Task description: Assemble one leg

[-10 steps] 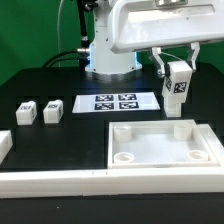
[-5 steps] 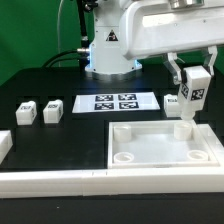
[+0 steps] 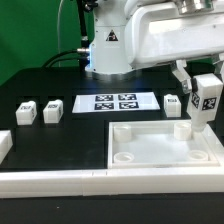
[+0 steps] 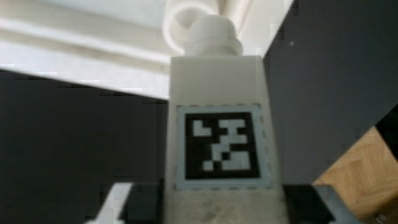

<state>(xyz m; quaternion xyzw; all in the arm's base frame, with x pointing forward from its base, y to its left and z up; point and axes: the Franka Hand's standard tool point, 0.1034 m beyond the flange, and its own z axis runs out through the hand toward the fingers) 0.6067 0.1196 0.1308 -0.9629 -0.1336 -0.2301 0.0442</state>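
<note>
My gripper (image 3: 205, 88) is shut on a white leg (image 3: 206, 103) with a black-and-white tag, held upright above the far right corner of the large white square panel (image 3: 165, 146). In the wrist view the leg (image 4: 217, 120) fills the middle, tag facing the camera, its round peg pointing away, and the dark fingers (image 4: 128, 205) flank its base. Two more legs (image 3: 26, 111) (image 3: 52, 110) lie on the table at the exterior view's left. Another leg (image 3: 173, 104) lies just behind the panel, beside the held one.
The marker board (image 3: 117, 102) lies behind the panel. A long white rail (image 3: 50, 183) runs along the front edge and a white block (image 3: 5, 144) sits at the exterior view's far left. The robot base (image 3: 108, 50) stands at the back.
My gripper has carried the leg toward the exterior view's right and slightly down, from above the panel's back edge to over its far right corner. A leg behind the panel is now uncovered.
</note>
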